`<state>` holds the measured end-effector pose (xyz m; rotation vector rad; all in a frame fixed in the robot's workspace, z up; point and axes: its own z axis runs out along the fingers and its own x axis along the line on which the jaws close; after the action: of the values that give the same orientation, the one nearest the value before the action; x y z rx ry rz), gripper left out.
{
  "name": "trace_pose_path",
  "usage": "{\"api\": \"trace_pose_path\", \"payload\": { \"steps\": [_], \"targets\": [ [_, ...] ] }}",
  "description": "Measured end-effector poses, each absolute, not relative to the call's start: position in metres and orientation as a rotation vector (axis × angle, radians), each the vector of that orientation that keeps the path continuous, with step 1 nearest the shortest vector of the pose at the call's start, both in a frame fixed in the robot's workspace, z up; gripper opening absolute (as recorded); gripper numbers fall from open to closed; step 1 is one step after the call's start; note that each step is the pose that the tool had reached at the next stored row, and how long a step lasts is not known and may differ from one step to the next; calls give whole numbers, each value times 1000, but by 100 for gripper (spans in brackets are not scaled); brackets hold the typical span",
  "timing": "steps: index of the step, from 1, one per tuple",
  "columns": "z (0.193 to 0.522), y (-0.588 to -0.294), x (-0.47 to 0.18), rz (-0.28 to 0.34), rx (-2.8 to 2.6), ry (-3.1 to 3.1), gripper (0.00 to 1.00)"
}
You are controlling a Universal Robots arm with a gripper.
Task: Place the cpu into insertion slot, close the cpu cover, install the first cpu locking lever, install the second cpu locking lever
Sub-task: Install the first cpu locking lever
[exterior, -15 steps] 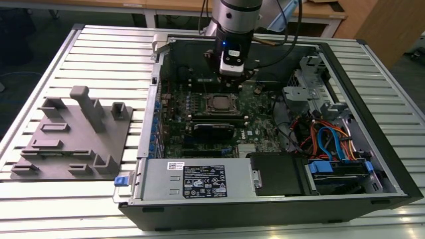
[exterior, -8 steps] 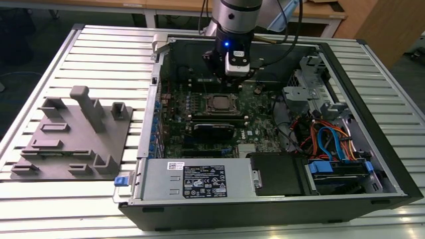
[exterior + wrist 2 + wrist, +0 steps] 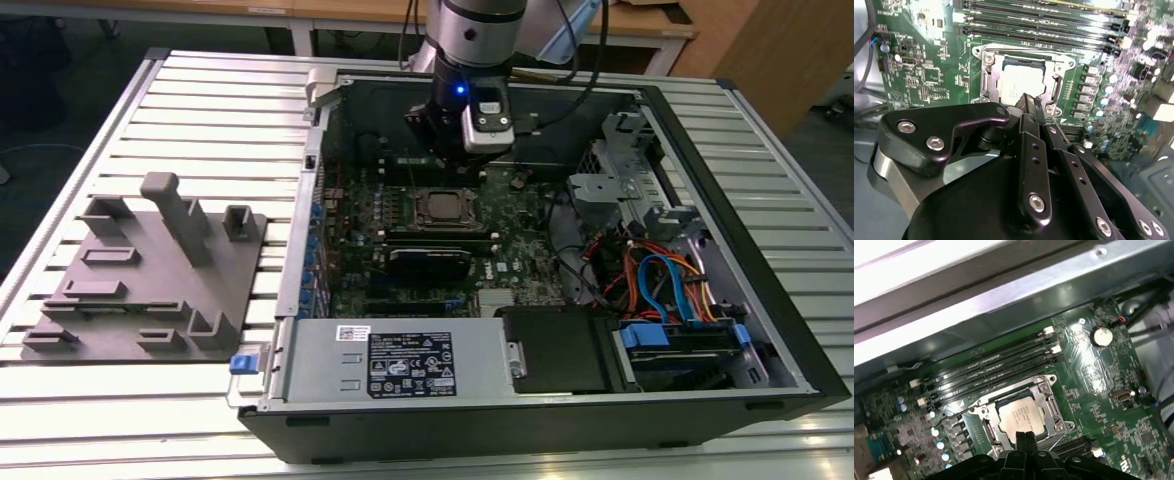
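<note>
The cpu (image 3: 1020,414) lies flat in the insertion slot (image 3: 985,427) on the green board, its silver-grey top facing up. The silvery cpu cover (image 3: 1046,405) lies down around it, framing the chip; in the second wrist view the cpu (image 3: 1021,82) shows through the cover (image 3: 1066,64) window. My gripper (image 3: 1022,437) hangs just above one edge of the slot, fingers pressed together with nothing between them. From the exterior view the gripper (image 3: 449,160) is just behind the cpu (image 3: 438,207), inside the open computer case.
Long black memory slots (image 3: 989,365) run beside the socket. A black module (image 3: 430,262) sits in front of it. Coloured cables (image 3: 654,285) and a drive cage fill the case's right. A grey fixture plate (image 3: 147,280) stands on the exterior view's left.
</note>
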<state>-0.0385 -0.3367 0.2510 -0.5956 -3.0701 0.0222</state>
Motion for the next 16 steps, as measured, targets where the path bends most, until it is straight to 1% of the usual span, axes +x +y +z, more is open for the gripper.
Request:
{"api": "trace_pose_path", "payload": {
  "steps": [16],
  "targets": [
    [251, -337, -38, 25, -200, -3123, 10]
  ]
}}
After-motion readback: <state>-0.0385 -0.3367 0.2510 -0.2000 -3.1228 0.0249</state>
